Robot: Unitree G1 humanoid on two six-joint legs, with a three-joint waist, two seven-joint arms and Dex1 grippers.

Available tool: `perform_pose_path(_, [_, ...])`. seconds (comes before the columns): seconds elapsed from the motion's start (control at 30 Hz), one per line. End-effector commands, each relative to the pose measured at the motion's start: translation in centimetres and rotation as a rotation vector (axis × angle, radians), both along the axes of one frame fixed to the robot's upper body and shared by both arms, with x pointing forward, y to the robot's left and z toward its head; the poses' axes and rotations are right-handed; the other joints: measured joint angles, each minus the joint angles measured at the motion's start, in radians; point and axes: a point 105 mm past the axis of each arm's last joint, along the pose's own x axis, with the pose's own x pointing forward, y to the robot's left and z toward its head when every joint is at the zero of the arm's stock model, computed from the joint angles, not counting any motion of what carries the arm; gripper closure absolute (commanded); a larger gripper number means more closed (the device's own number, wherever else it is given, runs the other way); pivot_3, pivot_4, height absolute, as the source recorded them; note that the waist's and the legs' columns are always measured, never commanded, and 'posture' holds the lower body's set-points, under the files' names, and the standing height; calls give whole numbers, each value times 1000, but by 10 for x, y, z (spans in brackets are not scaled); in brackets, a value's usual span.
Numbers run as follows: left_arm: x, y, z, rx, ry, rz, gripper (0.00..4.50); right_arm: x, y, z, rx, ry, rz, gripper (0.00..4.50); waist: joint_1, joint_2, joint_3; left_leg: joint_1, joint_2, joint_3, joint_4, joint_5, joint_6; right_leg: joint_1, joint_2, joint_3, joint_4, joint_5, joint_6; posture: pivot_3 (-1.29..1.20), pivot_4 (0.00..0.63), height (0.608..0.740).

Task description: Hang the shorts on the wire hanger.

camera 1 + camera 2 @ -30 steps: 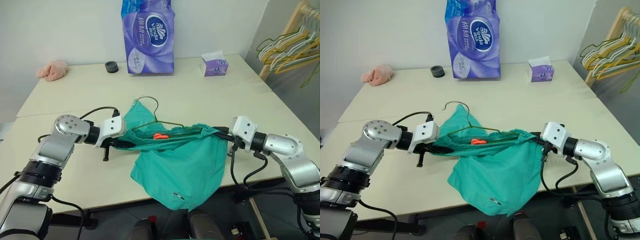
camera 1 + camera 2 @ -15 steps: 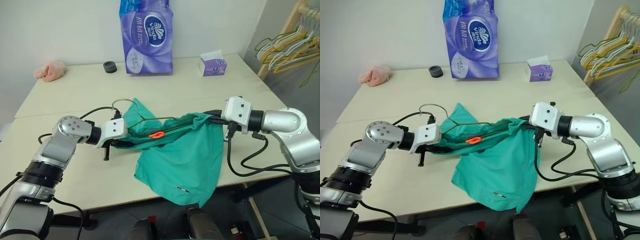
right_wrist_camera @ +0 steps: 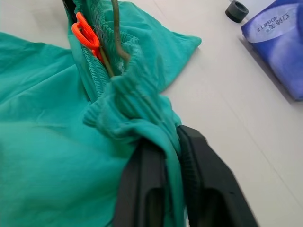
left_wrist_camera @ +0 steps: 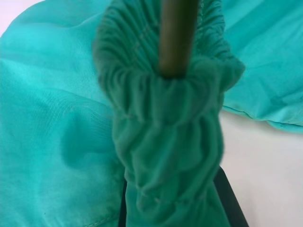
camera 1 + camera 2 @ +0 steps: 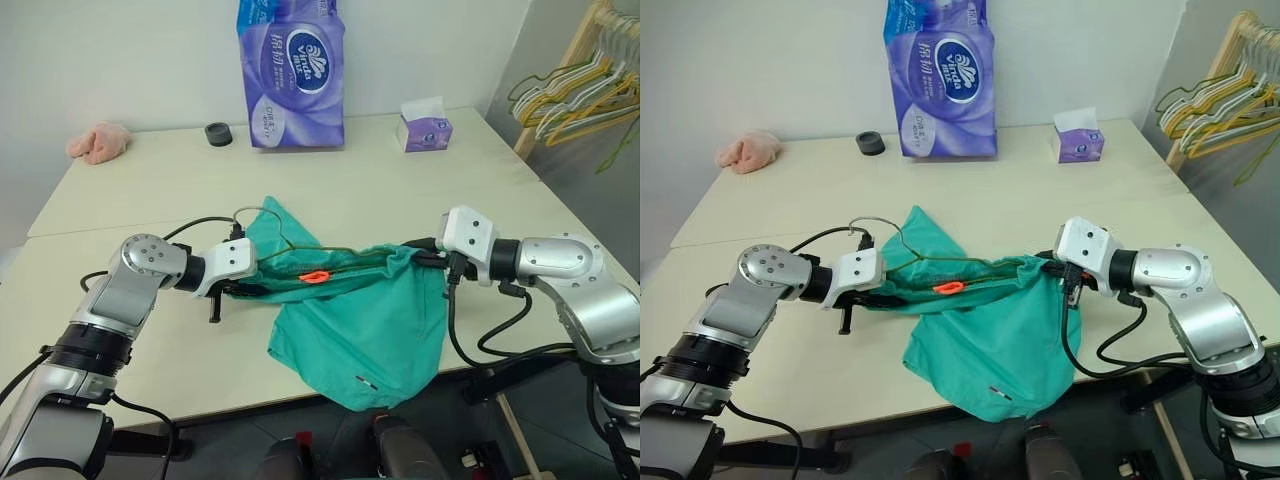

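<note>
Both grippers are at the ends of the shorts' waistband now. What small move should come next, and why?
Probably draw the right gripper slowly back off the waistband. The shorts already hang stretched along the wire hanger, an orange clip sits at mid-waistband, and the left gripper pins the other end. In the right wrist view, fabric lies between its fingers, so a quick pull might drag it.

Even, bright indoor light falling on the pale beige tabletop (image 5: 400,200), soft shadows lying under the teal-green fabric shorts (image 5: 370,320), close fabric blurring in the left wrist view
</note>
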Motion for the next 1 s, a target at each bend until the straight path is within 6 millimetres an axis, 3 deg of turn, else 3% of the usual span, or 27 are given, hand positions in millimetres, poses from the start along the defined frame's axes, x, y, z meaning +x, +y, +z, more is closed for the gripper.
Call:
perform_pose_path(0.03, [5,-10,22,-14,-88,-50,4500,-17,7,-1,-24,19,82,2473,0,0,0,0,0,0,0,0,0,0,0,0,0,0,0,-222,109,740])
perform_pose_path(0.27, [7,-12,29,-3,-114,-60,4500,-24,-4,-15,-61,92,64,228,-1,0,0,0,0,1,0,0,0,0,0,0,0,0,0,-225,107,740])
perform_pose_path(0.63, [18,-9,43,-65,-170,8,4500,-59,-17,-46,-202,300,167,228,5,0,0,0,0,1,0,0,0,0,0,0,0,0,0,-215,104,740])
perform_pose_path(0.7, [20,-9,46,-94,-176,30,4500,-59,-23,-50,-246,287,165,228,9,-2,0,0,0,0,0,0,0,0,0,-1,0,0,1,-213,103,740])
perform_pose_path(0.87, [22,-10,51,-187,-147,90,4500,-60,-16,-39,-177,225,191,228,10,-2,0,0,0,1,0,0,0,0,0,-1,0,-1,1,-213,102,740])
perform_pose_path(1.0, [13,-7,43,-152,-97,61,4500,-47,-22,-37,-137,216,91,228,10,-2,0,0,0,1,0,0,0,0,0,0,0,0,0,-212,100,740])
